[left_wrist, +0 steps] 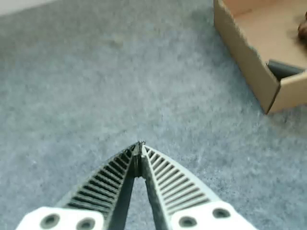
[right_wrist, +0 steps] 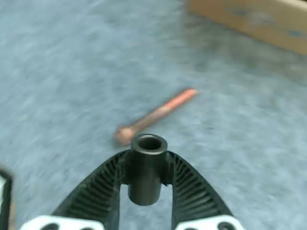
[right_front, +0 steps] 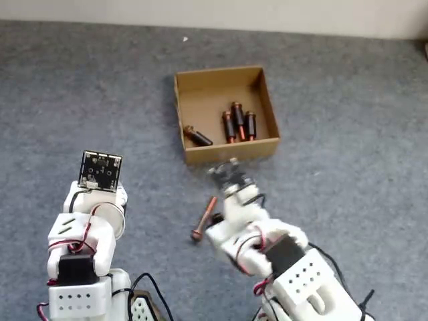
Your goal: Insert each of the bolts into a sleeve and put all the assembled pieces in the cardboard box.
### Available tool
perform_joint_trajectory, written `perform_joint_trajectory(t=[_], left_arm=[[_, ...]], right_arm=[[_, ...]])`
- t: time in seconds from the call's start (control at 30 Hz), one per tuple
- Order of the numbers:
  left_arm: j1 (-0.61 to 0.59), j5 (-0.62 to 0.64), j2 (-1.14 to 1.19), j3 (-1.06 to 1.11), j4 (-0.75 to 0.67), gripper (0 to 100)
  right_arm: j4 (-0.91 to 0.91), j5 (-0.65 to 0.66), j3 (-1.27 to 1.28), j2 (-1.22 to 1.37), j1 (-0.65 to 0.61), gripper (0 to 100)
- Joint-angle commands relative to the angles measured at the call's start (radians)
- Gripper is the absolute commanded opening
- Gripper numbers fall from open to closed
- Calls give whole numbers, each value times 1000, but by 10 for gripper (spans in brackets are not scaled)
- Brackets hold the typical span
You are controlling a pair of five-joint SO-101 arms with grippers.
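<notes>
On the grey carpet (right_front: 354,127), between the two arms, one bolt (right_front: 204,217) lies loose with no sleeve on it. Head end points toward the arm bases, shank tip toward the box (right_front: 270,112); it's near the box's front wall but apart from it. Box holds four assembled pieces (right_front: 239,124): three side by side close to the front wall, the fourth lying at an angle by the wall on the left arm's side. Right gripper (right_front: 227,175) sits short of the box's front wall, beside the bolt's middle. Right wrist view: its fingers (right_wrist: 189,187) are clamped on a dark sleeve (right_wrist: 144,184) from both sides, with the open bore facing away from the wrist. The bolt lies on the carpet just beyond the sleeve, head nearest it; contact between the two can't be judged, looks apart. A box wall runs along the far edge of that view. Left gripper (left_wrist: 139,149) is clenched, tips meeting with nothing between them, over bare carpet, with a box corner off to one side and well apart. High view: left arm is well away from the bolt and the box, its wrist circuit board (right_front: 100,170) facing up.
</notes>
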Motion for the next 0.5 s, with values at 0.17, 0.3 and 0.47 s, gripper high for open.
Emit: perform_joint_trajectory(t=[0.17, 0.3, 0.47], left_arm=[[251, -106, 27, -177, 180, 34], [323, -147, 214, -246, 196, 38], [418, -157, 545, -355, 192, 70]], right_arm=[[-220, 2, 68, -24, 266, 5], [-297, -9, 116, -27, 338, 5], [-352, -103, 120, -27, 443, 5]])
